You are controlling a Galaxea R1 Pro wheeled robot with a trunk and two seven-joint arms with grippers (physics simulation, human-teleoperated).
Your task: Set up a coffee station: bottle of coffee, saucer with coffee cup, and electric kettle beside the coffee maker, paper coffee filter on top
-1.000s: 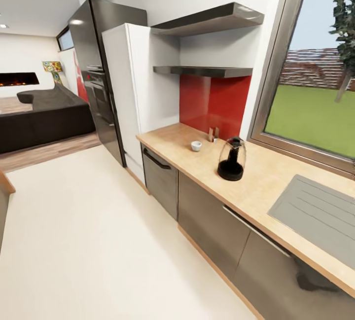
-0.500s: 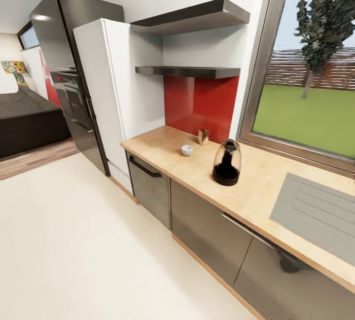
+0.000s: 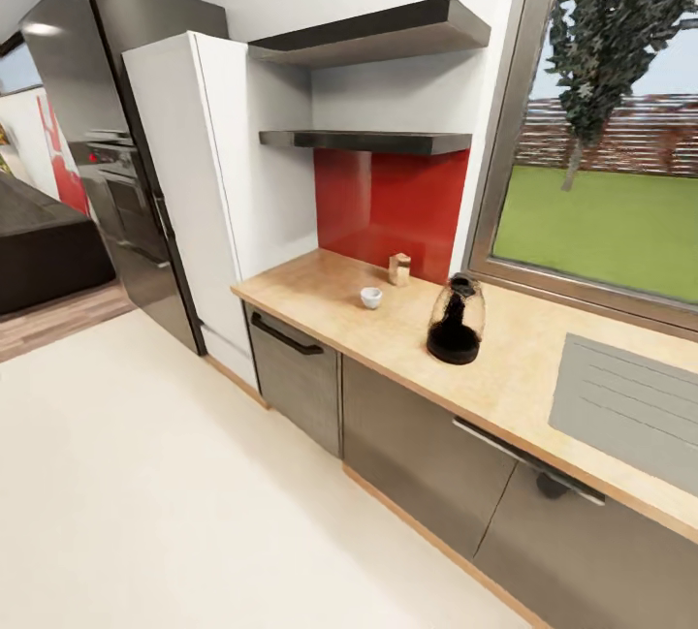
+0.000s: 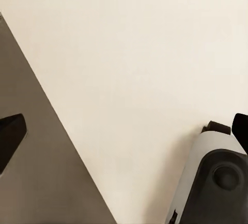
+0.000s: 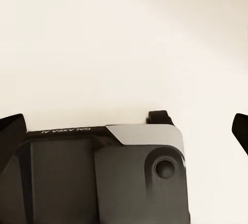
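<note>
The kitchen countertop runs along the red backsplash under the window. On it stands the electric kettle, clear glass with a black base and a black handle. A tiny white coffee cup sits to its left, and a small tan object that I cannot identify stands by the backsplash. I see the kitchen shelf from below, so its top is hidden. The coffee maker, bottle of coffee, paper coffee filter and saucer are out of view. My left gripper and right gripper hang open over the pale floor, holding nothing.
A white fridge and a dark oven tower stand left of the counter. A grey drainboard is set into the counter at the right. A second shelf hangs higher up. The pale floor lies in front of the cabinets.
The whole head view has shifted: the camera has turned right and come a little closer to the counter. The kettle and cup have not moved on the counter.
</note>
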